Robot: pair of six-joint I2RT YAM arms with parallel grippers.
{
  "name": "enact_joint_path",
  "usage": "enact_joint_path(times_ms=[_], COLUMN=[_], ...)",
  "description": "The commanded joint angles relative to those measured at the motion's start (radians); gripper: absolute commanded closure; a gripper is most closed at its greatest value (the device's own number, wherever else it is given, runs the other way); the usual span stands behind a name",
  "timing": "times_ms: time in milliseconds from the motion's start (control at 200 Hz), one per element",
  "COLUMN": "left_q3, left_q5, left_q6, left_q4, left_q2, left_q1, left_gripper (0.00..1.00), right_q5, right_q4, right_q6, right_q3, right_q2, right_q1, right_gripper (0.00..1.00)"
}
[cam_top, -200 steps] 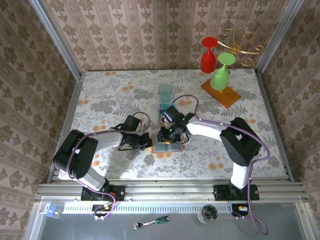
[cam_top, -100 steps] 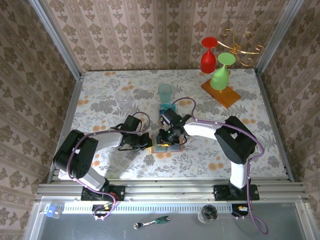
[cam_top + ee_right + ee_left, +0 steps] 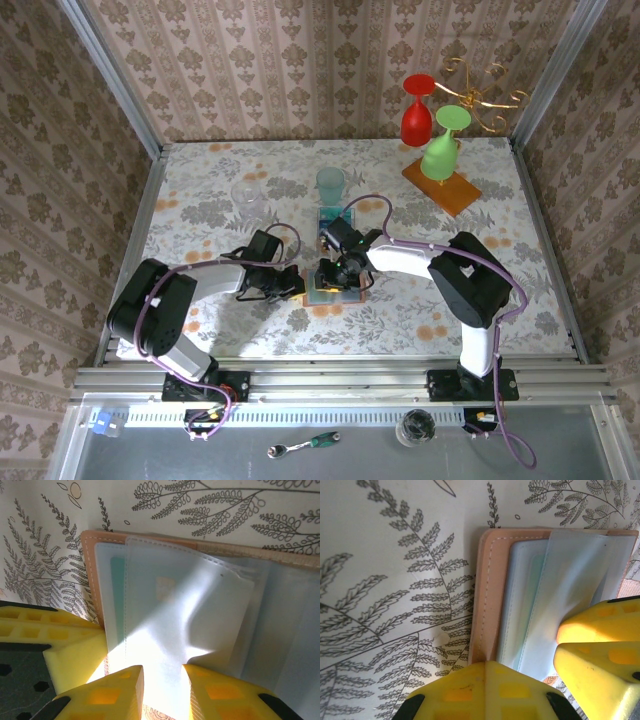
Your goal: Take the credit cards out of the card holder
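Note:
The tan card holder [image 3: 338,292] lies open on the table; its tan edge [image 3: 487,580] and grey inner pockets [image 3: 570,580] show up close. My left gripper [image 3: 495,667] is shut on the holder's left tan edge, seen from above at left gripper [image 3: 298,285]. My right gripper [image 3: 162,690] hovers over the holder, fingers apart, with a lifted translucent pocket sleeve [image 3: 185,605] running down between them. A teal-blue credit card [image 3: 117,600] sits inside a pocket. Another teal card [image 3: 327,218] seems to lie just behind the right gripper [image 3: 333,275]. Part of an orange-gold card is visible there too.
A teal translucent cup [image 3: 330,184] and a clear glass [image 3: 248,196] stand behind the holder. At the back right, a red goblet [image 3: 417,110] and a green goblet [image 3: 443,145] hang upside down from a gold stand [image 3: 487,88] with a wooden base.
The right arm has shifted slightly lower over the open holder. The left arm has stayed put, clamped on the holder's edge.

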Motion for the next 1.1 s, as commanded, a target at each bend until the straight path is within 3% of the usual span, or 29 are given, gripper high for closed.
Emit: enact_joint_path(times_ms=[0,595,945,1095], left_q3=[0.009,0.036,0.078,0.106], left_q5=[-0.032,-0.050,-0.077,-0.073], left_q6=[0.023,0.018,-0.030,-0.048], left_q4=[-0.057,-0.083,-0.106,-0.100], left_q2=[0.027,0.030,-0.077,-0.083], left_q1=[0.006,0.006,-0.007,-0.029], left_gripper=[1.00,1.00,1.00,0.93], right_q5=[0.020,-0.228,-0.304,-0.316], right_q4=[-0.024,0.277,0.417,0.437], right_q6=[-0.017,-0.061,-0.040,-0.039], right_q3=[-0.015,-0.195,-0.283,-0.301], right_q2=[-0.025,-0.067,-0.067,-0.066], right_q1=[-0.009,-0.090,-0.135,-0.147], right_gripper=[0.71,0.73,0.75,0.75])
